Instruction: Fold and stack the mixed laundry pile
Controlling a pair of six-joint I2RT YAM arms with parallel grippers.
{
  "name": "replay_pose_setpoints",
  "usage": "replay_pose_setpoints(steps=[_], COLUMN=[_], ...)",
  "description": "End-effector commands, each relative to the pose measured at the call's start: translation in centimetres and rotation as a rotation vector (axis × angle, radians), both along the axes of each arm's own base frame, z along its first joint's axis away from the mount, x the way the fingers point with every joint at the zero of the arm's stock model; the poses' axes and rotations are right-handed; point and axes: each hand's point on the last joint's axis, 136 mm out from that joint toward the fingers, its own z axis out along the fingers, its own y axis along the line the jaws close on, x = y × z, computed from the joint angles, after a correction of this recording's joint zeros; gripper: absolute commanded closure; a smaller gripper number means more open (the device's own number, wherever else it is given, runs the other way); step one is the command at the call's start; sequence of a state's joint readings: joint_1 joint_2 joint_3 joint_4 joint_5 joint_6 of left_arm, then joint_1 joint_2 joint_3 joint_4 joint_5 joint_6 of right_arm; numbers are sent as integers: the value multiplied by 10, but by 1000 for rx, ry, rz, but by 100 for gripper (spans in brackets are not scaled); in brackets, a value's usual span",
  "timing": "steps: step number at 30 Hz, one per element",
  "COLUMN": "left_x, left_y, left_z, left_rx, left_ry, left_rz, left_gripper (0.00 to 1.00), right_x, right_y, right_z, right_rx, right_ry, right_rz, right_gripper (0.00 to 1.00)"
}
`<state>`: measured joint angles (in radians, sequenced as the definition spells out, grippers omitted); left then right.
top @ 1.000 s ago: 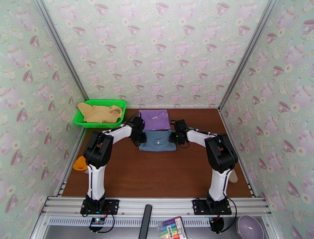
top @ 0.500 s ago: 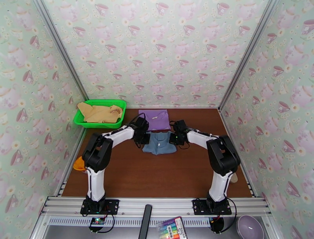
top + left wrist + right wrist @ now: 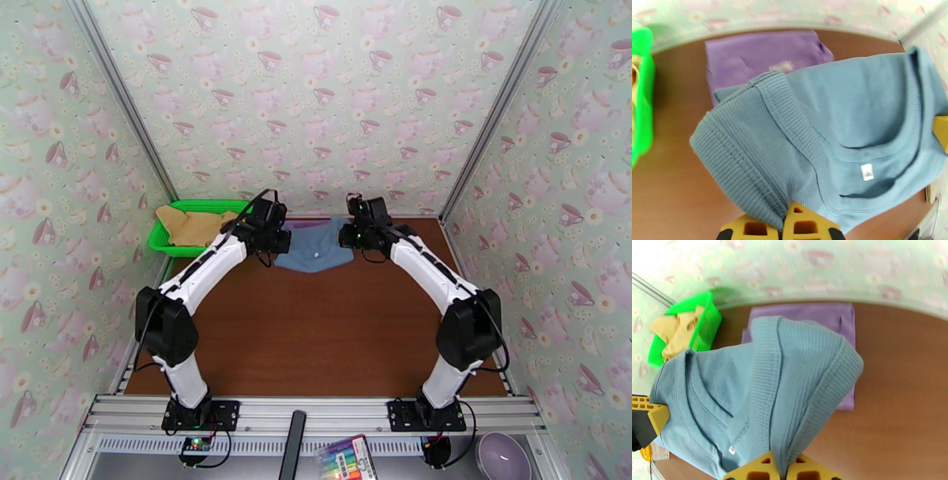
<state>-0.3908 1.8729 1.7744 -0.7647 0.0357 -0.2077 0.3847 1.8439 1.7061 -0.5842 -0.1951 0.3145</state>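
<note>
The slate-blue shirt hangs folded in the air between my two grippers, sagging in the middle. My left gripper is shut on its left edge, and in the left wrist view its fingertips pinch the ribbed cloth. My right gripper is shut on the right edge, its yellow fingertips clamped on the fabric. Beneath the hanging shirt, the folded purple T-shirt lies flat on the table near the back wall. The tan-yellow garment sits crumpled in the basket.
A green mesh basket stands in the back left corner, close to my left arm. Patterned walls close in the brown table on three sides. A marker pack and a purple bowl lie below the front rail.
Both grippers closed on the blue shirt's sides, lifted it off the table and carried it toward the back wall, over the purple T-shirt. Both arms have stretched out.
</note>
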Motion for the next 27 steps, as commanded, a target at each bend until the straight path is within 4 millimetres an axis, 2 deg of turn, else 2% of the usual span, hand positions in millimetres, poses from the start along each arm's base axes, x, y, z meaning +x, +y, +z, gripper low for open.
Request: replay_pose_setpoints(steps=[1,5,10,16,18,20,21,24,27], left_x=[33,69,97,111,113,115,116,119,121], left_y=[18,21,21,19,19,19,19,17,15], left_z=[-16,-32,-68,-121,-132,-137,-137,-127,-105], left_rx=[67,69,67,41,37,26,14,-18,-55], left_ry=[-2,-9,12,85,102,111,111,92,58], left_rz=[21,21,30,46,50,52,50,37,18], left_gripper=[100,100,100,100,100,99,93,65,48], right_x=[27,63,96,113,114,115,115,116,116], right_y=[4,17,24,21,19,19,18,13,8], right_z=[-34,-60,-93,-140,-150,-154,-153,-139,-108], right_rx=[-44,-56,-67,-69,-64,-63,-69,-85,-93], right_ry=[52,65,86,151,167,171,169,137,88], right_rz=[37,55,50,23,19,17,15,13,13], right_gripper=[100,100,100,100,100,87,81,63,55])
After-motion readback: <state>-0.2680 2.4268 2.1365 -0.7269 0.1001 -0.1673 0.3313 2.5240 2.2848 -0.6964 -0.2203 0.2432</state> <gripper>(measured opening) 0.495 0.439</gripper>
